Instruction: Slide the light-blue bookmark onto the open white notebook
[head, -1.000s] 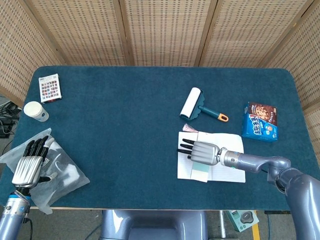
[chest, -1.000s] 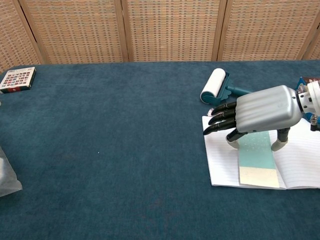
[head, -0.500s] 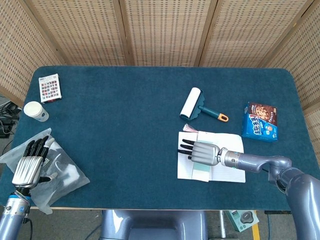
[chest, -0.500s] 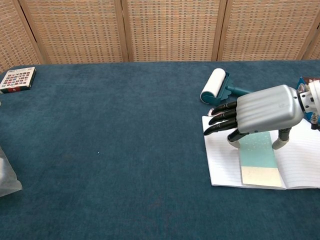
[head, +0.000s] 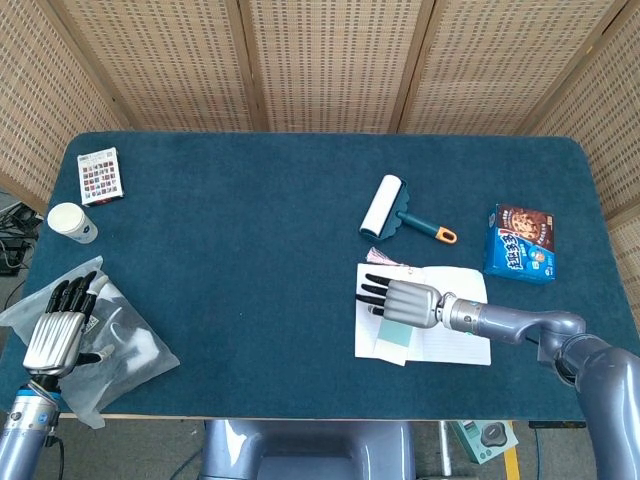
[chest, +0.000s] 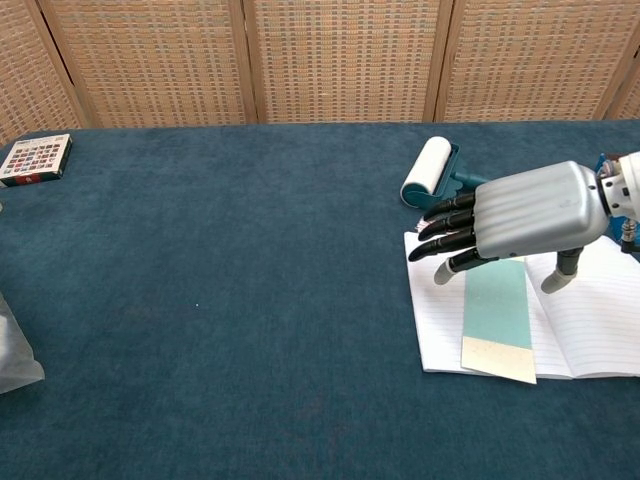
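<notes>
The light-blue bookmark (head: 393, 338) (chest: 497, 315) lies on the left page of the open white notebook (head: 440, 348) (chest: 440, 330). It is tilted, and its pale near end reaches just past the notebook's front edge. My right hand (head: 405, 303) (chest: 525, 212) hovers over the bookmark's far end with fingers spread to the left, holding nothing. My left hand (head: 60, 325) is at the table's front left, fingers extended over a clear plastic bag (head: 125, 345), holding nothing; the chest view does not show it.
A white lint roller with a teal and orange handle (head: 385, 205) (chest: 427, 170) lies just behind the notebook. A blue snack box (head: 521, 243) sits to the right. At the far left are a small patterned box (head: 101, 176) (chest: 36, 160) and a white cup (head: 72, 221).
The bookmark has turned, its near end swinging left and forward over the page. My right hand has lifted slightly off it. The left hand has not moved.
</notes>
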